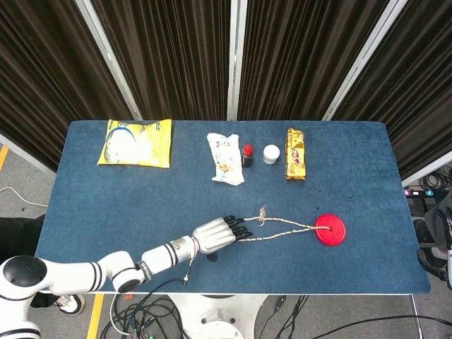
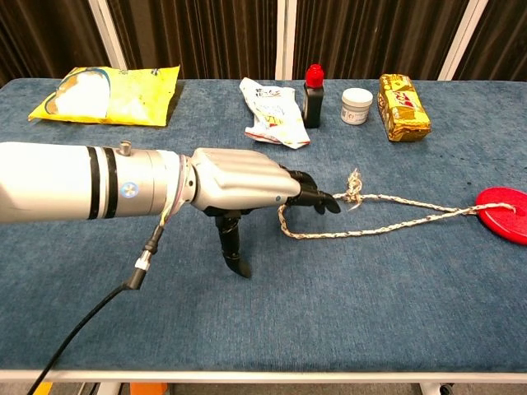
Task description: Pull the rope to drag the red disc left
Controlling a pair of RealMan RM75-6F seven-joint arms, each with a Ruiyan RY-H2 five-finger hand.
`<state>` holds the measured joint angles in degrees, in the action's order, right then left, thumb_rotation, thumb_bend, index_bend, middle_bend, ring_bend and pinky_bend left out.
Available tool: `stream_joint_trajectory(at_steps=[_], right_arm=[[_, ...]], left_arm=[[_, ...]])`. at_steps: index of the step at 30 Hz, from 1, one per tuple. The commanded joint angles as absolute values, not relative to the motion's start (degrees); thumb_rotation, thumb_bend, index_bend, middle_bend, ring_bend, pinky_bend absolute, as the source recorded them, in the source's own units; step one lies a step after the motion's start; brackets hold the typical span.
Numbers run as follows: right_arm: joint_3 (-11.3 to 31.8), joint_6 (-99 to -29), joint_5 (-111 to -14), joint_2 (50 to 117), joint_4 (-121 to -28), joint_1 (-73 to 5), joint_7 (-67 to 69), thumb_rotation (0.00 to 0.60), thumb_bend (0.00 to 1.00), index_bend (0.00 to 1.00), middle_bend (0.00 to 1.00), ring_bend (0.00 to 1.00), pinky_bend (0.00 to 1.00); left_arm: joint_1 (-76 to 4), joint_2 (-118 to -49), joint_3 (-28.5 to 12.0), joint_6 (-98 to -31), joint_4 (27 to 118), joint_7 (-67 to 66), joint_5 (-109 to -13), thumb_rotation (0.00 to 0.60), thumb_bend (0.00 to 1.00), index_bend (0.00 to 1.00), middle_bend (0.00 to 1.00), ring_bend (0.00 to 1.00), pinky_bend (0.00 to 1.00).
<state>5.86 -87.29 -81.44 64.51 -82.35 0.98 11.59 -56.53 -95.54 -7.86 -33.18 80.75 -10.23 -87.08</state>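
The red disc (image 1: 330, 229) lies flat on the blue table at the right, also seen in the chest view (image 2: 506, 212). A pale twisted rope (image 1: 282, 231) runs left from it into a long loop with a knot (image 2: 354, 188). My left hand (image 1: 217, 235) hovers at the loop's left end. Its dark fingers (image 2: 317, 200) stretch out over the rope (image 2: 387, 224) and its thumb points down toward the table. It holds nothing. Only a sliver of my right hand (image 1: 449, 248) shows at the right edge, off the table.
Along the far side of the table (image 1: 106, 205) lie a yellow bag (image 1: 138, 143), a white packet (image 1: 226, 159), a small red-capped bottle (image 1: 248, 155), a white jar (image 1: 271, 154) and a gold snack bar (image 1: 296, 153). A cable hangs from my left wrist.
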Motion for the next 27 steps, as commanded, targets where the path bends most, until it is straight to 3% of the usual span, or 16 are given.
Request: stream_joint_trajectory(at_steps=[1, 7, 10, 19, 27], right_arm=[[5.9, -87.5, -81.5, 64.5, -82.1, 1.1, 11.7, 0.600, 0.22, 0.00, 0.02, 0.00, 0.00], [5.9, -87.6, -81.6, 64.5, -82.0, 1.2, 11.8, 0.600, 0.22, 0.00, 0.02, 0.00, 0.00], [5.9, -87.5, -81.6, 64.6, -82.0, 1.2, 11.7, 0.600, 0.22, 0.00, 0.02, 0.00, 0.00], [5.8, -87.2, -81.8, 64.8, -82.3, 1.0, 11.0, 0.600, 0.22, 0.00, 0.02, 0.00, 0.00], [5.7, -86.9, -81.8, 65.0, -82.4, 0.9, 10.7, 0.600, 0.22, 0.00, 0.02, 0.00, 0.00]], left_arm=[[-57.1, -95.5, -7.0, -33.3, 80.1, -12.2, -86.5, 0.600, 0.08, 0.07, 0.18, 0.00, 0.13], [-57.5, -94.8, -5.9, -32.6, 80.1, -16.1, -83.7, 0.600, 0.07, 0.07, 0.31, 0.00, 0.13], [-57.5, -94.0, -6.0, -32.7, 81.0, -17.4, -81.8, 0.600, 0.07, 0.07, 0.43, 0.00, 0.13], [-57.8, -91.4, -5.6, -33.7, 84.0, -21.7, -77.3, 0.600, 0.07, 0.08, 0.77, 0.21, 0.13], [-57.2, -90.2, -4.7, -36.6, 86.3, -24.0, -75.5, 0.600, 0.08, 0.11, 0.91, 0.32, 0.13]])
